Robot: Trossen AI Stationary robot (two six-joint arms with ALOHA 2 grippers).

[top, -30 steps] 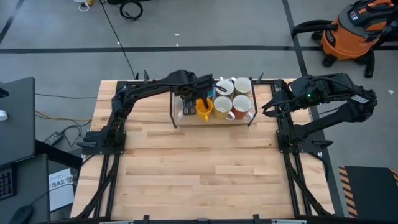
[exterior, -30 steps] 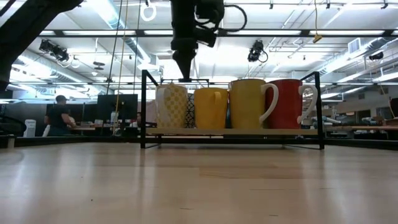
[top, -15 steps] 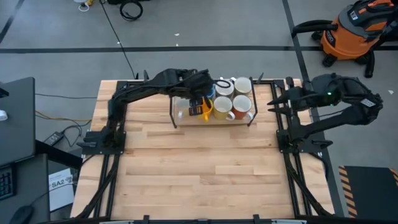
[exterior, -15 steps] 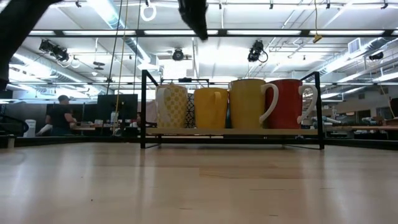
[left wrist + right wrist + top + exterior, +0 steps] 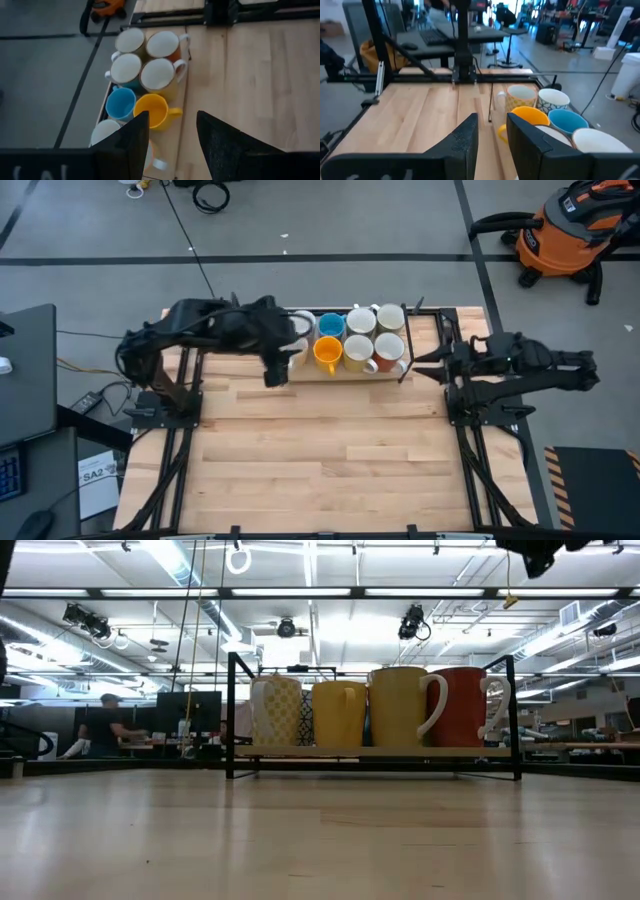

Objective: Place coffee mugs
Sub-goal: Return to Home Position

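Observation:
Several coffee mugs stand upright in a black wire rack (image 5: 279, 366) with a wooden floor, at the table's far edge. From above I make out a blue mug (image 5: 331, 326), an orange mug (image 5: 326, 352), white ones (image 5: 361, 321) and a reddish-brown one (image 5: 389, 348). The low view shows a patterned cream mug (image 5: 276, 710), the orange mug (image 5: 338, 712), a yellow one (image 5: 400, 705) and a red one (image 5: 460, 705). My left gripper (image 5: 275, 372) (image 5: 172, 125) hangs open by the rack's left end and holds nothing. My right gripper (image 5: 419, 366) (image 5: 492, 125), also open, waits by the rack's right end.
The wooden table (image 5: 320, 450) stretches bare from the rack to the near edge. Both arm bases stand on black frames at the table's left (image 5: 160, 405) and right (image 5: 480, 405) sides. An orange shop vacuum (image 5: 565, 230) sits on the floor beyond the far right corner.
My left gripper has risen from above the rack's left part, left the low view, and drawn back toward the table's left and near side. My right arm has folded lower over its base. The mugs have stayed in place.

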